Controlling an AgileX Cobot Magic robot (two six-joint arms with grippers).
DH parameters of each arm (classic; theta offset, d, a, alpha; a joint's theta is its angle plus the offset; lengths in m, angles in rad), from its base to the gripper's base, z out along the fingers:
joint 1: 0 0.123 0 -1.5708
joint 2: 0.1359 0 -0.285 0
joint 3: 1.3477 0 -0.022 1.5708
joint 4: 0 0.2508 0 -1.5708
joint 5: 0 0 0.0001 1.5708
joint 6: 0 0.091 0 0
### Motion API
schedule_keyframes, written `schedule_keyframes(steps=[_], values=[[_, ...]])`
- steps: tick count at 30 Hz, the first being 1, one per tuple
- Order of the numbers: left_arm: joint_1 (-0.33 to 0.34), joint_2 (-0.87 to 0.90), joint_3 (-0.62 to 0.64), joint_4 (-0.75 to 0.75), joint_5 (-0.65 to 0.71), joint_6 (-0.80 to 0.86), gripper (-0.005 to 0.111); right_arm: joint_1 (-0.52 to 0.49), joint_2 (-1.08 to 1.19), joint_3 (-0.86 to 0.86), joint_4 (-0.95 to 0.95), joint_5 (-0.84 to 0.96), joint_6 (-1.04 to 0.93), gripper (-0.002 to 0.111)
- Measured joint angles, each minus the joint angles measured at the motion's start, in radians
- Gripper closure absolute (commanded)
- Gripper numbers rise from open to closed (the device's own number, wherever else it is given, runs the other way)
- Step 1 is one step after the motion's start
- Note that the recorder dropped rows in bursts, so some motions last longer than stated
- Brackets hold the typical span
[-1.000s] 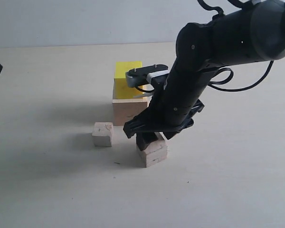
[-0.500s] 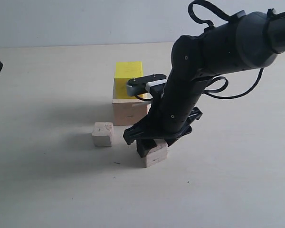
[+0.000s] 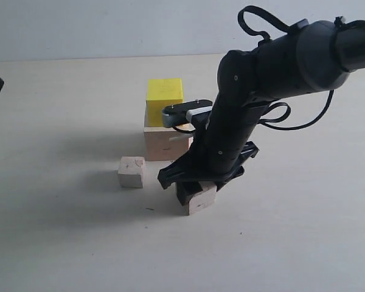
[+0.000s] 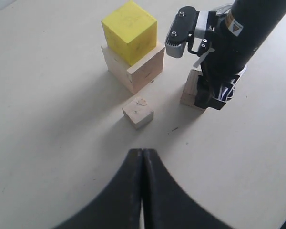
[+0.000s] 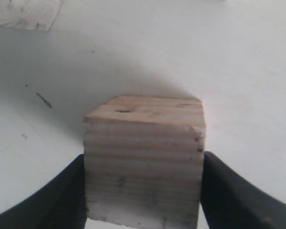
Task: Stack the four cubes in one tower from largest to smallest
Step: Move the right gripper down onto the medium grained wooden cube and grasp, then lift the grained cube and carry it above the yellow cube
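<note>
Two cubes up, two to go. Found the yellow cube [image 3: 164, 94] sitting on the largest wooden cube [image 3: 164, 145] toward the back of the bench [image 3: 67, 231], set toward one side of that base rather than centred. Found the smallest wooden cube [image 3: 132, 171] alone on the bench, just in front of the pair and touching nothing. Found the medium wooden cube [image 3: 202, 199] to its right, resting on the bench, near the big block but apart from it.

Saw the right end effector [image 3: 193, 190] standing over the medium wooden cube, fingers [image 5: 62, 200] lying flat against both side faces with no gap showing in the right wrist view. Took this as a grip made, with the block not yet raised. Saw the left end effector [image 4: 143, 191] pressed shut and empty, hanging well back from all four blocks.

Judged the step in hand to be the pickup of the third block for the tower. Next would need a straight lift clear of the bench, then a carry up and over the yellow top. Would then need squaring, centring, a gentle lowering until the faces meet, and only then a release. Judged the chief risk to be the arm's own bulk close beside the yellow cube. Judged a brush there likely to nudge the off-centre yellow cube.
</note>
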Motion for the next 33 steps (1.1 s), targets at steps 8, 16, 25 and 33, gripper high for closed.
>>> schedule_keyframes(steps=[8, 16, 25, 33], values=[[0.0, 0.0, 0.0, 0.0, 0.0, 0.0, 0.107, 0.0, -0.046, 0.0, -0.051, 0.135, 0.019, 0.108], [0.0, 0.0, 0.0, -0.002, 0.0, 0.0, 0.107, -0.038, -0.197, 0.0, -0.154, 0.17, 0.067, 0.108], [0.0, 0.0, 0.0, -0.021, -0.002, 0.002, 0.107, -0.203, -0.285, -0.113, -0.167, 0.256, 0.067, 0.108], [0.0, 0.0, 0.0, -0.027, -0.002, 0.002, 0.107, -0.208, -0.281, -0.272, -0.059, 0.296, 0.067, 0.108]])
